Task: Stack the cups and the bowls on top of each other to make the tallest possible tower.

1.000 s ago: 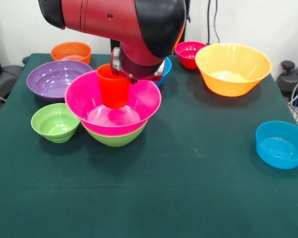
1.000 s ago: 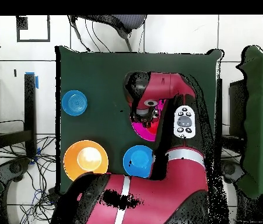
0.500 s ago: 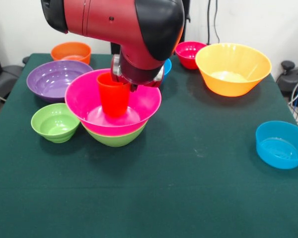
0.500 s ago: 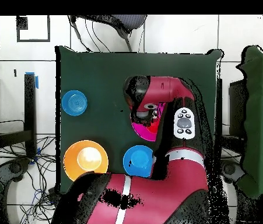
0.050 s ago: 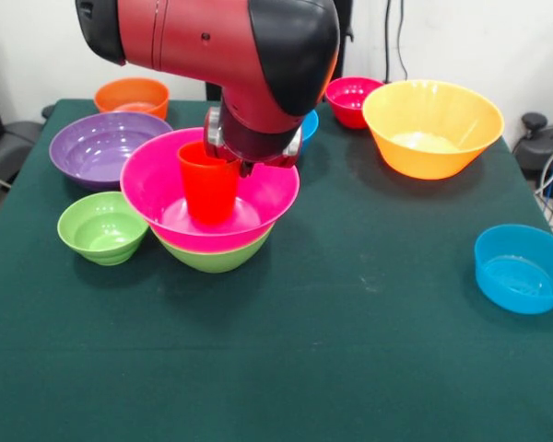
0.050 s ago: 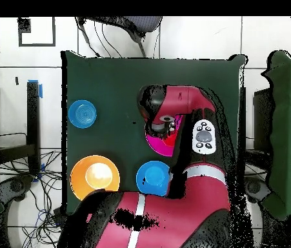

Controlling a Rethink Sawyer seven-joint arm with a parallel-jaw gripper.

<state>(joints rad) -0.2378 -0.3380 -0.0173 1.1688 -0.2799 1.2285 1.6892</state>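
Observation:
The orange cup [image 5: 208,184] stands upright inside the large pink bowl [image 5: 143,180], low near the bowl's bottom. The pink bowl is nested in a green bowl [image 5: 217,258]; together they form the tower at the table's middle left. My gripper [image 5: 232,158] comes down from the red and black arm and is shut on the cup's far rim. Its fingers are mostly hidden behind the cup and the arm's head. In the overhead view the arm covers part of the cup, and only a slice of the pink bowl [image 6: 157,143] shows.
A purple bowl [image 5: 97,147] and a small green bowl [image 5: 101,227] sit just left of the tower. A small orange bowl [image 5: 132,95], a red bowl [image 5: 350,97] and a large orange bowl [image 5: 431,124] line the back. A blue bowl [image 5: 521,267] is at the right edge.
The gripper has lowered the orange cup deeper into the pink bowl. The bowls have not moved.

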